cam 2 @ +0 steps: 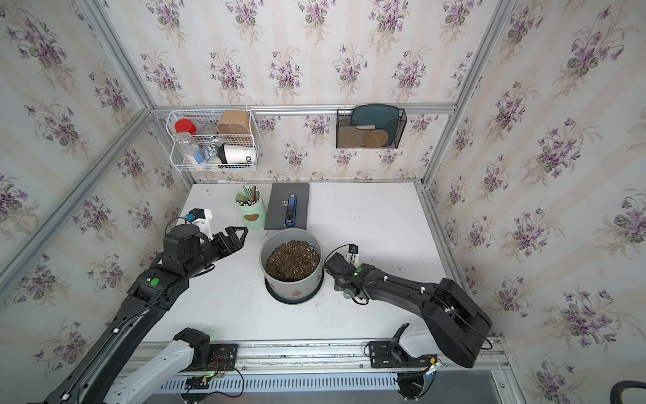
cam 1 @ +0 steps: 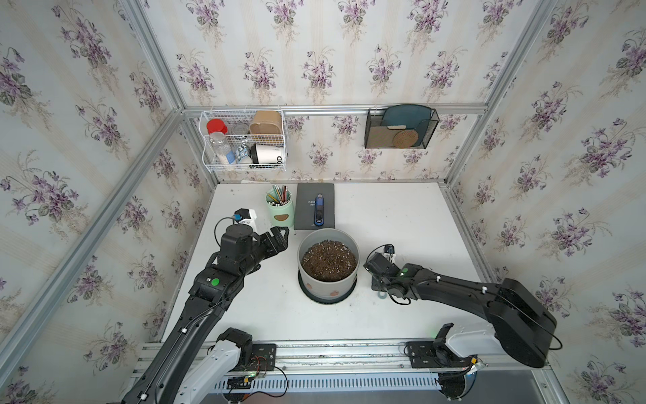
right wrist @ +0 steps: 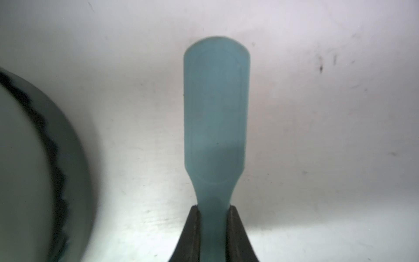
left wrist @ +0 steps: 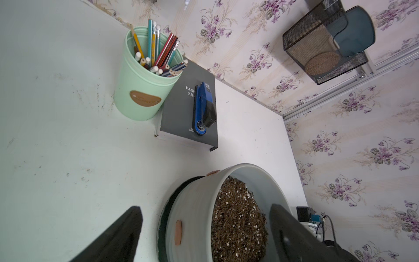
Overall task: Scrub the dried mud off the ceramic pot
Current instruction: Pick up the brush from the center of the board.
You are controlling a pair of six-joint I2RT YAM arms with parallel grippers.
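Observation:
The ceramic pot (cam 1: 314, 285) (cam 2: 279, 283), pale grey and filled with dark speckled soil, stands on a black saucer (cam 1: 327, 299) mid-table. Dried mud shows as reddish-brown oval blobs on its wall (cam 1: 335, 293) (cam 2: 297, 293) (left wrist: 178, 232) and by the rim (left wrist: 212, 173). My left gripper (cam 1: 282, 238) (left wrist: 205, 206) hangs open just left of the pot, not touching it. My right gripper (right wrist: 214, 207) is shut on the neck of a pale blue tool (right wrist: 216, 102) with a flat rounded head. It sits low over the table right of the pot (right wrist: 18, 170). In both top views the right wrist hides those jaws.
A mint-green pencil cup (cam 1: 279, 213) and a dark book (cam 1: 307, 210) with a blue stapler (cam 1: 318, 210) on it stand behind the pot. A white wire basket (cam 1: 244, 140) and a black mesh holder (cam 1: 400, 127) hang on the back wall.

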